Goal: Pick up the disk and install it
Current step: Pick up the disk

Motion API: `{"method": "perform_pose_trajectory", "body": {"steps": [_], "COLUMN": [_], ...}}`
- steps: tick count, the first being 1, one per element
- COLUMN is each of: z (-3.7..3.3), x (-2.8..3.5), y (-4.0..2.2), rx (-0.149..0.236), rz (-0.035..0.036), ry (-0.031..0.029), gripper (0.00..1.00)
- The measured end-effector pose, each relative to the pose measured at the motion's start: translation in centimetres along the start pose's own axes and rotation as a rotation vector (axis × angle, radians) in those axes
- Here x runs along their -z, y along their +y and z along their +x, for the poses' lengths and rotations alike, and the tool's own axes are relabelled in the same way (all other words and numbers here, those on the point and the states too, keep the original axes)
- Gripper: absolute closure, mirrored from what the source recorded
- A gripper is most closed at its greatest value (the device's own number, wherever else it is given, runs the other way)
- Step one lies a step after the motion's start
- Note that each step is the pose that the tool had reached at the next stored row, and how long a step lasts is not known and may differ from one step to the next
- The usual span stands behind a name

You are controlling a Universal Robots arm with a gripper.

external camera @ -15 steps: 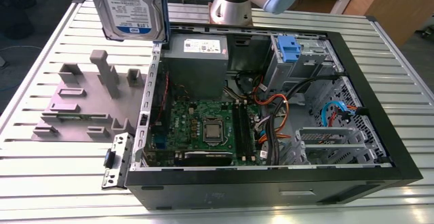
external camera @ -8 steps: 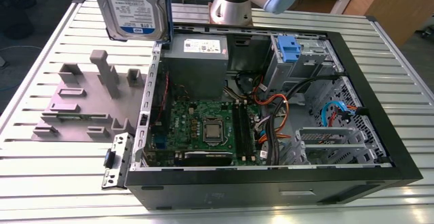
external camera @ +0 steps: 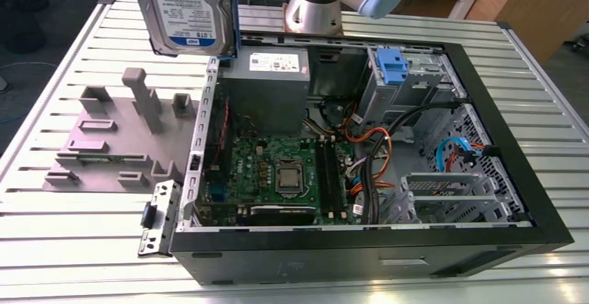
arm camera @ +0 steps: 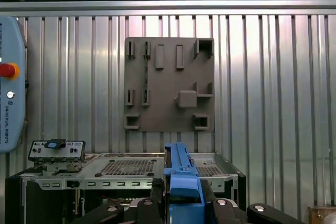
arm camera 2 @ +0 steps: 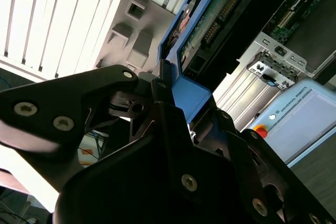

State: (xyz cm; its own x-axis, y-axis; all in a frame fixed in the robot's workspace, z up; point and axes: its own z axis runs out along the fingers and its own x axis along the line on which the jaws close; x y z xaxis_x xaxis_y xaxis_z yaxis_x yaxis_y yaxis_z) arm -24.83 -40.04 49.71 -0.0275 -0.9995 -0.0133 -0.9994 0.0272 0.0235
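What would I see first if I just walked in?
The disk, silver with a blue-and-white label, hangs high at the top of the exterior view, gripped by the pincer on its blue rail. Lower in that view lies the open computer case, its green board showing, on the slatted metal table.

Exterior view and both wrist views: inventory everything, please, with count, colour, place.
disk: one, silver-grey with blue rails, raised at exterior view's top
computer case: one, black, open, on table
motherboard: one, green, inside case
power supply: one, grey, inside case
drive-cage bracket: one, blue, inside case, exterior view's right
fixture plate: one, grey, exterior view's left of case
table: one, silver, slatted
teach pendant: one, pale blue, first wrist view
arm: one, silver, behind case
fingers: two, black, shut on disk's blue rail
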Motion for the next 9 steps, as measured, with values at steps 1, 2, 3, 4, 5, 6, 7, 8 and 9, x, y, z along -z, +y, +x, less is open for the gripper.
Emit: {"method": "perform_pose_trajectory", "body": {"steps": [1,2,3,4,5,6,7,8,9], "z": [0.00,0.02,0.05,0.10,0.16,0.23,0.30,0.36,0.40], "x": [-0.01,-0.01,-0.01,-0.02,-0.02,-0.02,-0.03,-0.03,-0.04], "y": [0.00,-0.03,-0.06,-0.08,-0.09,-0.12,-0.15,-0.17,-0.19], "rx": [0.000,0.000,0.000,0.000,0.000,0.000,0.000,0.000,0.000], "rz": [0.0001,0.0001,0.0000,0.0002,0.0001,0.0001,0.0001,0.0001,0.0002], "ry": [0.0000,0.0003,0.0006,0.0006,0.0008,0.0009,0.0010,0.0012,0.0012], "gripper": [0.64,0.64,0.64,0.64,0.64,0.64,0.64,0.64,0.64]}}
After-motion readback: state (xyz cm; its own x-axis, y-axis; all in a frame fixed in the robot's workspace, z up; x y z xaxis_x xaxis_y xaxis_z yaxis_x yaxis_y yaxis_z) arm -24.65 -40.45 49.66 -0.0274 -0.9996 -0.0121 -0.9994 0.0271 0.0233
